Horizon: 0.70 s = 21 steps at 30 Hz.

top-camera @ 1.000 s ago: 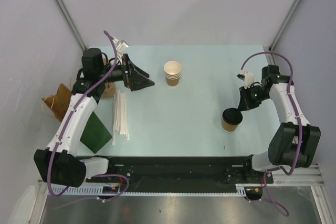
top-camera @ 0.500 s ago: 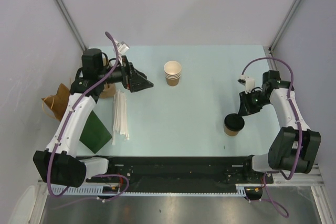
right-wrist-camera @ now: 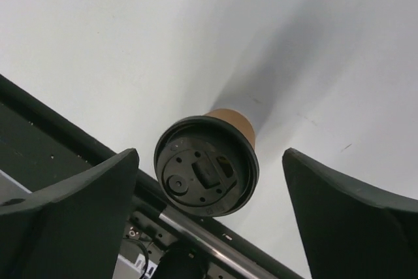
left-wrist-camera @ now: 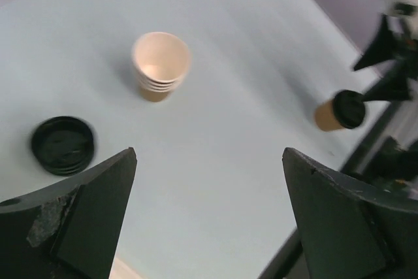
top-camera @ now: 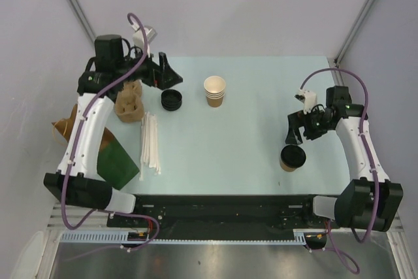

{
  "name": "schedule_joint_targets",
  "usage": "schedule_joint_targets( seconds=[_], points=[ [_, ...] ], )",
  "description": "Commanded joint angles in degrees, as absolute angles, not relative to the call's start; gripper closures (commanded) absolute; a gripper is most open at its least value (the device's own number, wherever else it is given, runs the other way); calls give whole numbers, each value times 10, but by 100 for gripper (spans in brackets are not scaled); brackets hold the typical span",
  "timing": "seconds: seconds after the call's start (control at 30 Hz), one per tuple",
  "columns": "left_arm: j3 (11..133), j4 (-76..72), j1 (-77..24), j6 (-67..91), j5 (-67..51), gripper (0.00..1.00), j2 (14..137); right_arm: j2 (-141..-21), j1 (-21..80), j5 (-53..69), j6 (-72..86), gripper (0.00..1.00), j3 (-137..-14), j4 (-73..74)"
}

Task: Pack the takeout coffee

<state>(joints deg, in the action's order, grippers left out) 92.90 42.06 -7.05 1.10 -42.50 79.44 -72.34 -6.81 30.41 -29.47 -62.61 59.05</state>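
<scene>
Hovering over the takeout coffee [top-camera: 292, 157], the right gripper [top-camera: 295, 134] has its fingers spread wide and holds nothing. From its wrist view, the cup's black lid [right-wrist-camera: 204, 173] sits just below the two fingers and roughly centred between them. The cup stands upright on the table [top-camera: 248, 129], just beside the black rail [top-camera: 228, 204] on the gripper's near side.

The step in hand looks like the grasp. To do it well, the gripper should probably descend straight past the lid's rim and close on the tan paper wall beneath it. It should close gently, since a paper wall likely crushes and a squeezed lid may pop off. The cup should be held upright for the carry.

The green bag [top-camera: 119, 164] lies well apart, across the table from this gripper. The left gripper [top-camera: 166, 78], also wide and empty, hangs above a stack of black lids [top-camera: 172, 99].
</scene>
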Motion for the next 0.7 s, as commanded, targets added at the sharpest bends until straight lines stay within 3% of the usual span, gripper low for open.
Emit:
schedule_joint_targets(
  seconds=[0.0,0.13,0.2,0.4,0.67],
  points=[
    [1083,513,-66,-40,-226,0,868,-694,-22,280,-237,0,-684,534],
    [1181,562,-66,-62,-97,5,953,-695,28,264,-189,0,-712,484],
    [1216,584,-65,-71,-37,13,984,-699,24,285,-167,0,-720,471],
    [1181,556,-65,-53,45,36,1048,-729,29,319,-154,1,-738,466],
    [1149,499,-57,-32,121,56,1122,-752,84,324,-113,0,-738,450]
  ],
)
